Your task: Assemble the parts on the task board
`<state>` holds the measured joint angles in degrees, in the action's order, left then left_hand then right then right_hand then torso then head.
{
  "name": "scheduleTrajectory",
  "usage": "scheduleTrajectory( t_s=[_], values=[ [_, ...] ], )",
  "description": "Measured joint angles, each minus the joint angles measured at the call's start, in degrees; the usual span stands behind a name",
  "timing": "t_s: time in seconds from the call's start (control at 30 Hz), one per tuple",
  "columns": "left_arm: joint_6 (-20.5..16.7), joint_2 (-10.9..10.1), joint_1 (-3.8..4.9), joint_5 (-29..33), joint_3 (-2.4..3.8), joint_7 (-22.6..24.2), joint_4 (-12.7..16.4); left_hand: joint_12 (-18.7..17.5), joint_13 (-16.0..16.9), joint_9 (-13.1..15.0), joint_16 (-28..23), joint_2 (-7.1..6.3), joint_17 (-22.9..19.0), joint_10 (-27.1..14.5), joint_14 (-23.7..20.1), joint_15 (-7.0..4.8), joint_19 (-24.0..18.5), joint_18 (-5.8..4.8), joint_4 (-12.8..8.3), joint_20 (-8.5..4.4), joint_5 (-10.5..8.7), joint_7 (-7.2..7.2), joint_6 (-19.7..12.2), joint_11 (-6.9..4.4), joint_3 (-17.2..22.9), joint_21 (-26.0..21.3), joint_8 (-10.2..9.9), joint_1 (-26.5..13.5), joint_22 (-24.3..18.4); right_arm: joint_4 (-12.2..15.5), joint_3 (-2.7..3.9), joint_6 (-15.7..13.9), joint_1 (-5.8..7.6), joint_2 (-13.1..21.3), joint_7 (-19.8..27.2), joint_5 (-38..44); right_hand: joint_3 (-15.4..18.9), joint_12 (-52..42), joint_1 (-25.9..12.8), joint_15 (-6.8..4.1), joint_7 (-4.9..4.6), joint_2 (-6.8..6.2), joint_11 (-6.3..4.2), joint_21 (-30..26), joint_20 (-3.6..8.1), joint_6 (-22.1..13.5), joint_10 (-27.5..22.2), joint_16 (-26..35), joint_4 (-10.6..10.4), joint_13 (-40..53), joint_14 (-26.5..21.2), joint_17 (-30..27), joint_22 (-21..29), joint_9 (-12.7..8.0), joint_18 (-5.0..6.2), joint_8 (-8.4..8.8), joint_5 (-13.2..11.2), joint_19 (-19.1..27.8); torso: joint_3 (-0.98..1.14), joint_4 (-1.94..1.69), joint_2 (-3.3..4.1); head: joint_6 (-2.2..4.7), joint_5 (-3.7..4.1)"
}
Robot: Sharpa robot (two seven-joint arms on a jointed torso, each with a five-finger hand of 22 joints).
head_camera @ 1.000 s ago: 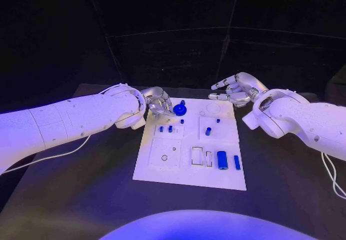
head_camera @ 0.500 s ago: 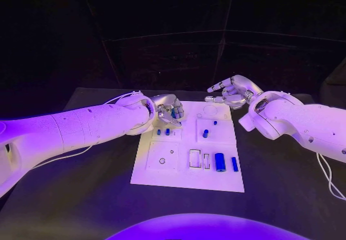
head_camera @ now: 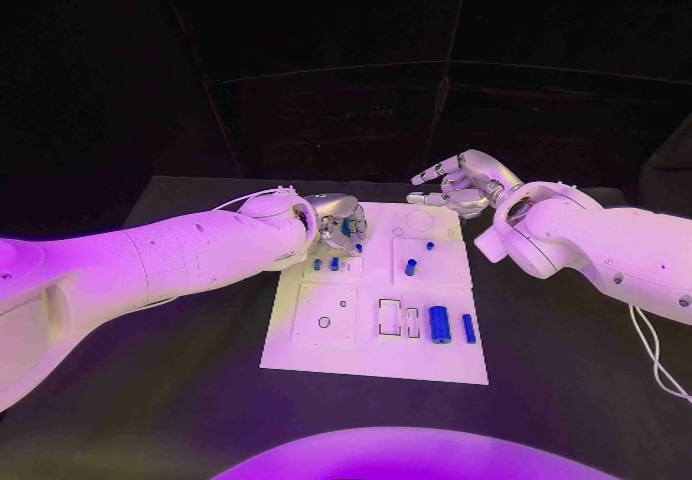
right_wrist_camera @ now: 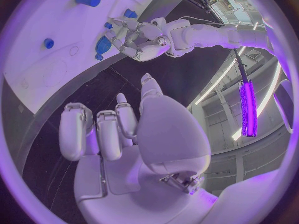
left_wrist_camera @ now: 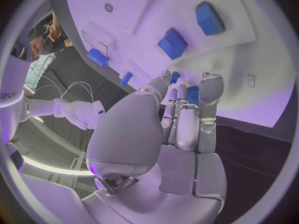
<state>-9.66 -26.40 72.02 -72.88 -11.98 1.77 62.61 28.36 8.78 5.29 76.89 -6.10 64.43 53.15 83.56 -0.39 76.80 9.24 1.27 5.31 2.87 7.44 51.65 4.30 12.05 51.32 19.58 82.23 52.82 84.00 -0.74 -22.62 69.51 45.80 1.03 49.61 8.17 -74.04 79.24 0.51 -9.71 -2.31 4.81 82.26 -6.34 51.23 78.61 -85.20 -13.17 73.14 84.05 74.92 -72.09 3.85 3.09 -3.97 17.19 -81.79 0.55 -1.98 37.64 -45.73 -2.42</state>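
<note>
You have the black table (head_camera: 173,400) lying bare around the white task board (head_camera: 339,350), with wide dark room on its near and left sides. The board sits mid-table; blue parts (head_camera: 440,324) lie beside its near-right recesses and small pegs (head_camera: 411,267) stand nearer the middle. Your left hand (head_camera: 340,222) hovers over the board's far-left corner, fingers curled round a blue knob-shaped part (right_wrist_camera: 102,46); the right wrist view shows that part plainly, while the head view mostly hides it. Your right hand (head_camera: 462,183) hangs beyond the far-right edge, fingers apart, holding nothing.
</note>
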Motion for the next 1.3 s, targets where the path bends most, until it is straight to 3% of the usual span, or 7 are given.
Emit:
scheduleTrajectory(
  t_s=[0.13, 0.17, 0.2, 1.17, 1.23, 1.3],
  values=[
    [0.04, 0.53, -0.03, -0.69, -0.01, -0.08, -0.72, -0.7, -0.7, -0.37, 0.0, 0.27, 0.07, 0.57, 0.0, 0.0, 0.37, -0.09, -0.08, -0.02, 0.0, -0.07, 0.75, -0.09, 0.77, 1.38, -0.48, -0.27, 1.3, -0.05, 0.0, 0.0, 0.0, -0.07, 0.01, 0.0, 0.0, 0.0, 0.0, 0.0, 0.0, 0.0, 0.0, 0.0, 0.0, 0.0, 0.0, 0.0, 0.0, 0.0, 0.0, 0.0, 0.0, 0.0, 0.0, 0.0, 0.0, 0.0, 0.02, -0.01, 0.0, 0.04, 0.02],
    [0.05, 0.61, -0.04, -0.81, -0.01, -0.1, -0.84, -0.85, -0.86, -0.42, 0.0, 0.33, 0.06, 0.81, 0.0, 0.0, 0.74, -0.8, -0.07, -0.09, 0.0, 0.09, 1.04, 0.0, 1.05, 1.75, -0.48, -0.32, 1.65, -0.05, 0.0, 0.0, 0.0, -0.1, 0.01, 0.0, 0.0, 0.0, 0.0, 0.0, 0.0, 0.0, 0.0, 0.0, 0.0, 0.0, 0.0, 0.0, 0.0, 0.0, 0.0, 0.0, 0.0, 0.0, 0.0, 0.0, 0.0, 0.0, 0.02, -0.01, 0.0, 0.05, 0.02],
    [0.07, 0.72, -0.04, -0.94, -0.01, -0.13, -0.97, -0.85, -1.06, -0.5, 0.0, 0.53, 0.03, 1.04, 0.0, 0.0, 0.84, -0.86, -0.1, -0.08, 0.0, -0.09, 1.3, -0.23, 1.2, 2.11, -0.48, -0.53, 2.01, -0.06, 0.0, 0.0, 0.0, -0.12, 0.01, 0.0, 0.0, 0.0, 0.0, 0.0, 0.0, 0.0, 0.0, 0.0, 0.0, 0.0, 0.0, 0.0, 0.0, 0.0, 0.0, 0.0, 0.0, 0.0, 0.0, 0.0, 0.0, 0.0, 0.02, -0.01, 0.0, 0.06, 0.02],
    [3.6, 2.26, -0.01, -1.78, 0.13, -2.09, -1.94, -4.01, -4.02, -1.46, 0.0, 1.28, -2.25, 5.3, 0.4, -0.42, 2.27, -0.84, -1.33, -0.68, 0.0, -0.51, 4.8, -0.76, 4.71, 6.56, -2.66, -1.28, 6.67, -0.09, 0.0, 0.03, 0.0, -0.35, 0.03, 0.0, 0.0, 0.0, -0.23, 0.0, 0.0, 0.23, 0.0, 0.0, 0.0, 0.0, 0.0, 0.0, 0.0, 0.03, 0.0, -0.01, -0.01, 0.0, 0.0, 0.0, 0.0, 0.0, 0.04, -0.07, -0.04, -0.24, 0.21],
    [3.67, 2.33, -0.01, -1.78, 0.15, -2.17, -2.05, -4.01, -4.25, -1.46, 0.0, 1.54, -2.31, 5.73, 0.4, -0.41, 2.27, -1.69, -1.52, -0.69, 0.0, -0.7, 4.97, -0.82, 5.31, 6.73, -2.9, -1.01, 6.91, -0.09, 0.0, 0.03, 0.0, -0.36, 0.04, 0.0, 0.0, 0.0, -0.23, 0.0, 0.0, 0.23, 0.0, 0.0, 0.0, 0.0, 0.0, 0.0, 0.0, 0.03, 0.0, -0.01, -0.01, 0.0, 0.0, 0.0, 0.0, 0.0, 0.04, -0.07, -0.04, -0.24, 0.21],
    [3.7, 2.39, -0.01, -1.79, 0.16, -2.26, -2.14, -4.35, -4.4, -1.46, 0.0, 1.65, -2.35, 6.17, 0.4, -0.42, 2.27, -1.71, -1.7, -0.69, 0.0, -0.5, 5.18, -0.84, 5.9, 7.09, -2.93, -0.9, 7.18, -0.09, 0.0, 0.03, 0.0, -0.37, 0.04, 0.0, 0.0, 0.0, -0.23, 0.0, 0.0, 0.23, 0.0, 0.0, 0.0, 0.0, 0.0, 0.0, 0.0, 0.03, 0.0, -0.01, -0.01, 0.0, 0.0, 0.0, 0.0, 0.0, 0.04, -0.07, -0.04, -0.27, 0.21]
  ],
)
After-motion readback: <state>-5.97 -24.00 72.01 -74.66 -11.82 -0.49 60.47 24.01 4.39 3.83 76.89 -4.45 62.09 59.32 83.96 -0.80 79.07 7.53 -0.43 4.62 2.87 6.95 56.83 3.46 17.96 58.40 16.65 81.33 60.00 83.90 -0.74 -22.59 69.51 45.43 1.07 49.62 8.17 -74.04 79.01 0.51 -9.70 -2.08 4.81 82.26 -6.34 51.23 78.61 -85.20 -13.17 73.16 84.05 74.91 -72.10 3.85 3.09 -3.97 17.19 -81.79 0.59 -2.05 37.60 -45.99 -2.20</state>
